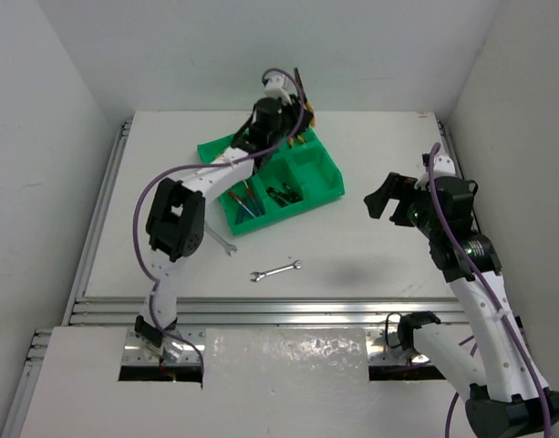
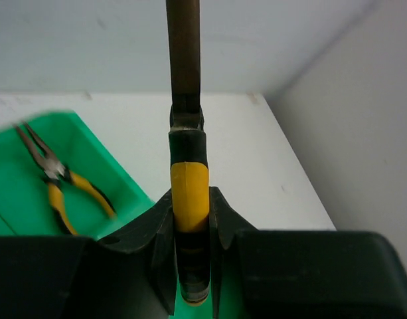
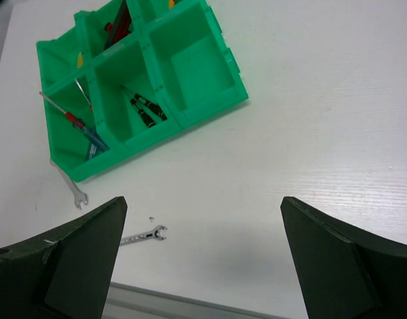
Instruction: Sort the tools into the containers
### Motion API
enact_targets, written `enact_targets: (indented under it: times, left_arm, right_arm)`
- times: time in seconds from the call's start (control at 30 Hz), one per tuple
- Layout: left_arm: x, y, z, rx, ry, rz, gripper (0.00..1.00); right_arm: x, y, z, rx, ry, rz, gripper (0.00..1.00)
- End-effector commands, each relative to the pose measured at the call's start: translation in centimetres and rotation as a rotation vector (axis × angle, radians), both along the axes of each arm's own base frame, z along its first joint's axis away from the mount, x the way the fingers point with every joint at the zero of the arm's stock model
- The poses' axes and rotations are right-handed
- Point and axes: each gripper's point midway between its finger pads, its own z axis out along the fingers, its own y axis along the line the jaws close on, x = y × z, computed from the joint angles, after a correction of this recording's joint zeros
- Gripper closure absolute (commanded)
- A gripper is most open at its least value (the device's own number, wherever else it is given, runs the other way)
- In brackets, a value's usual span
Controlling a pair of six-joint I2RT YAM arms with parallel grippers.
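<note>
The bright green tray [image 1: 326, 173] sits at the middle back of the table. My left gripper [image 1: 295, 117] hovers over its far side, shut on pliers with yellow-and-black handles and dark jaws [image 2: 183, 46] pointing away. Yellow-handled pliers [image 2: 57, 183] lie in a far compartment. Screwdrivers [image 3: 83, 126], small black tools [image 3: 147, 109] and a red-handled knife [image 3: 117, 23] lie in other compartments. Two silver wrenches [image 1: 276, 270] [image 1: 222, 241] lie on the table in front of the tray. My right gripper [image 1: 381, 196] is open and empty, right of the tray.
White walls close in the table on the left, back and right. An aluminium rail [image 1: 279, 310] runs along the table's near edge. The wrenches also show in the right wrist view, one [image 3: 143, 234] near the front and one [image 3: 72, 187] by the tray's corner.
</note>
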Motion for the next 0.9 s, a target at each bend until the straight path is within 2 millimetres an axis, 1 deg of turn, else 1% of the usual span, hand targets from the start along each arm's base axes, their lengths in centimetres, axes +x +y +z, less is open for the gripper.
enact_targets:
  times: [0.0, 0.03, 0.07, 0.1, 0.13, 0.17, 0.2, 0.23, 0.27, 0.3, 0.33, 0.4, 0.5, 0.53, 0.57, 0.63, 0.7, 0.8, 0.87]
  left_arm:
    - [5.6, 3.5, -0.6, -0.006, 0.056, 0.109, 1.0]
    - [6.6, 3.9, -0.6, -0.014, 0.06, 0.114, 1.0]
    - [8.3, 4.2, -0.8, -0.036, 0.06, 0.11, 1.0]
    - [8.8, 3.9, -0.6, -0.054, 0.05, 0.071, 1.0]
    - [9.8, 3.8, -2.5, -0.071, 0.074, 0.063, 1.0]
    - [10.6, 4.4, -0.2, -0.106, 0.033, 0.047, 1.0]
    - [10.9, 4.6, -0.3, -0.118, 0.034, 0.043, 1.0]
    - [11.5, 5.2, -0.3, -0.143, 0.032, 0.053, 1.0]
    - [11.5, 5.4, -1.0, -0.147, 0.04, 0.049, 1.0]
    - [11.5, 5.5, -1.2, -0.157, 0.039, 0.042, 1.0]
    - [11.5, 5.4, -0.7, -0.17, 0.024, 0.027, 1.0]
    - [11.4, 5.1, -1.1, -0.172, 0.03, 0.011, 1.0]
    - [11.1, 4.6, -2.5, -0.184, 0.069, -0.014, 1.0]
    - [10.9, 4.4, -2.3, -0.195, 0.073, -0.016, 1.0]
    - [10.6, 4.5, -3.5, -0.192, 0.098, -0.016, 1.0]
    - [10.2, 4.2, -3.8, -0.192, 0.107, -0.015, 1.0]
    - [10.2, 4.5, -4.9, -0.185, 0.135, 0.002, 0.99]
    - [10.3, 4.4, -5.8, -0.185, 0.152, 0.003, 0.97]
    - [10.5, 4.2, -5.6, -0.191, 0.151, 0.0, 0.94]
  right_arm:
    - [-0.3, 0.4, -1.0, -0.013, 0.02, 0.037, 0.01]
    - [-0.2, 0.3, -1.2, -0.021, 0.027, 0.035, 0.01]
    - [-0.1, 0.1, -1.7, -0.032, 0.042, 0.026, 0.01]
    - [-0.1, 0.0, -1.8, -0.033, 0.049, 0.024, 0.01]
    - [-0.1, 0.2, -1.9, -0.03, 0.051, 0.033, 0.01]
    - [0.0, 0.3, -2.0, -0.026, 0.046, 0.036, 0.01]
    - [0.0, 0.4, -2.0, -0.022, 0.046, 0.043, 0.01]
    - [0.0, 0.5, -2.1, -0.02, 0.047, 0.045, 0.01]
    - [0.0, 0.5, -2.1, -0.021, 0.048, 0.044, 0.01]
    - [0.0, 0.5, -2.2, -0.02, 0.048, 0.047, 0.01]
    - [0.0, 0.7, -2.2, -0.013, 0.045, 0.052, 0.01]
    - [0.0, 0.9, -2.2, -0.006, 0.045, 0.059, 0.01]
    - [0.0, 0.9, -2.3, -0.006, 0.044, 0.063, 0.01]
    - [0.0, 0.9, -2.3, -0.005, 0.045, 0.062, 0.01]
    - [0.0, 0.9, -2.3, -0.006, 0.046, 0.063, 0.01]
    - [0.0, 1.1, -2.2, -0.003, 0.043, 0.069, 0.01]
    - [0.0, 1.2, -2.2, 0.002, 0.044, 0.079, 0.01]
    - [0.0, 1.3, -2.1, 0.006, 0.04, 0.085, 0.01]
    - [-0.1, 1.3, -2.0, 0.006, 0.03, 0.087, 0.01]
